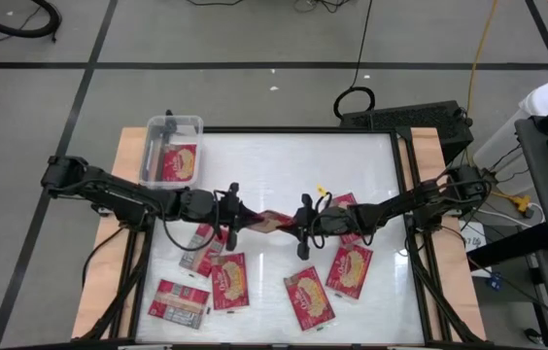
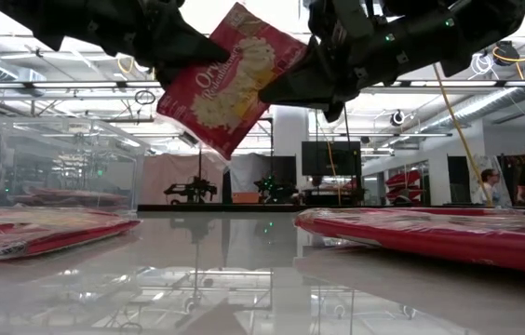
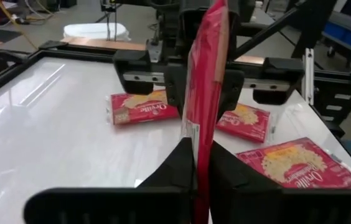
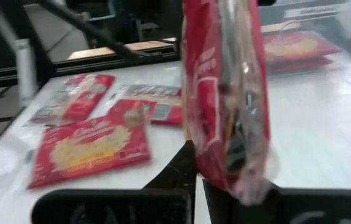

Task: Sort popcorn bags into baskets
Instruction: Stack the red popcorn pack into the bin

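Above the counter's (image 1: 284, 156) middle, both the left gripper (image 1: 238, 223) and the right gripper (image 1: 293, 228) have their jaws clamped on one bag (image 1: 269, 222), held clear of the surface.

— What carries everything?
— A glossy white table (image 1: 284, 165) edged in pale wood.
— And lying on it?
— A clear basket (image 1: 170, 151) at the far left corner and red popcorn bags (image 1: 308, 297) scattered flat across the near half
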### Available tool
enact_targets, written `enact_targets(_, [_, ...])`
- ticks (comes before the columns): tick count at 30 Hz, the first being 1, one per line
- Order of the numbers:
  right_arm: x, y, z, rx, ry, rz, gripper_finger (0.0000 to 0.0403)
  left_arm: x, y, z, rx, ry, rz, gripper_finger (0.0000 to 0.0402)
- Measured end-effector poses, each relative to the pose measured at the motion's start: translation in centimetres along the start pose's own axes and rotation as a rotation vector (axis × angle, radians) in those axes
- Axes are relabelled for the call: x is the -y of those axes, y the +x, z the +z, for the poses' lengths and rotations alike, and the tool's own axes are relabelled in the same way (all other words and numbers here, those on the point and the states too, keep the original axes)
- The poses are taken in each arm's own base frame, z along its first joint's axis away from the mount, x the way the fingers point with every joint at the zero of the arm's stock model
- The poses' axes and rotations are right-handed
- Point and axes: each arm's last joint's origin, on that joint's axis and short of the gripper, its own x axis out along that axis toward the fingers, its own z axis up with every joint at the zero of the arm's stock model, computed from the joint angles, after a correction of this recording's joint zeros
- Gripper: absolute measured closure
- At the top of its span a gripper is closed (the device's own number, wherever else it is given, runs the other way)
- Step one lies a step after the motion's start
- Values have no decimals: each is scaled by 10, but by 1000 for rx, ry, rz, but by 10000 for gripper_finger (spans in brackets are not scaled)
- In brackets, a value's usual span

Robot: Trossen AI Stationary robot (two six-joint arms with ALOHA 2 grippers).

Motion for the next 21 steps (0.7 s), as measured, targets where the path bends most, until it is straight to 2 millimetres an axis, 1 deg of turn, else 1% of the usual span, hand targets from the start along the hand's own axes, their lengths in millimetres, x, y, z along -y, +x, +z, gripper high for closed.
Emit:
enact_targets(3, [-2, -1, 0, 26, -9, -83, 377, -2, -5, 4, 6, -28, -21, 365])
enact_targets(7, [-4, -2, -1, 23, -45, -146, 331, -2, -18, 12, 3, -29, -51, 384])
enact_targets(9, [-3, -2, -3, 11, -45, -164, 308, -3, -27, 17, 7, -26, -61, 384])
enact_targets(12, [-1, -3, -5, -7, -47, -204, 281, -9, -43, 24, 13, -30, -30, 378])
enact_targets(15, [1, -3, -8, -30, -42, -245, 265, -17, -63, 31, 27, -8, 15, 367])
enact_targets(17, [1, -3, -10, -48, -33, -249, 260, -23, -77, 37, 43, 11, 46, 369])
enact_targets(21, [-3, -5, -14, -61, -22, -234, 260, -41, -109, 42, 66, 3, 201, 384])
